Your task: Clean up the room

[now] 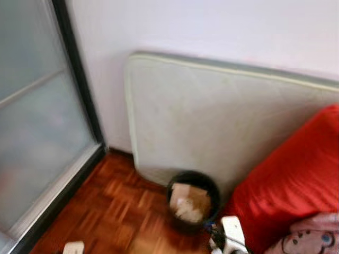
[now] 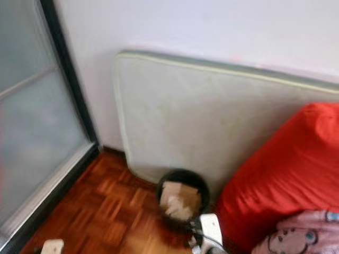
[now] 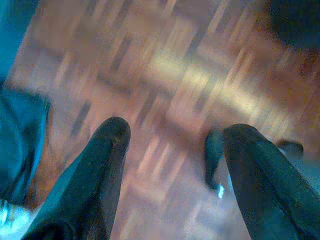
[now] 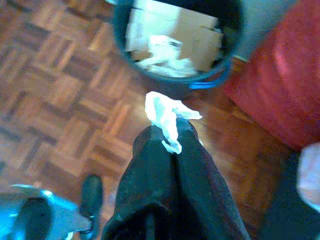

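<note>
One black bin (image 1: 193, 203), one mattress (image 1: 222, 127), one red beanbag (image 1: 296, 174), some crumpled tissues (image 4: 165, 117).

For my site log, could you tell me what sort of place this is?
Probably a bedroom or spare room at home: a mattress leans against the wall, a red cushion beside it, a waste bin on parquet floor.

Crumpled white tissue (image 4: 165, 117) hangs near the black bin (image 4: 176, 80) holding cardboard.

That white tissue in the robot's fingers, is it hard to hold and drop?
The tissue looks crumpled and limp, drooping past the right gripper, so it is probably floppy. It seems very light and may drift rather than fall straight into the bin. Being soft, it might cling to the fingers.
</note>
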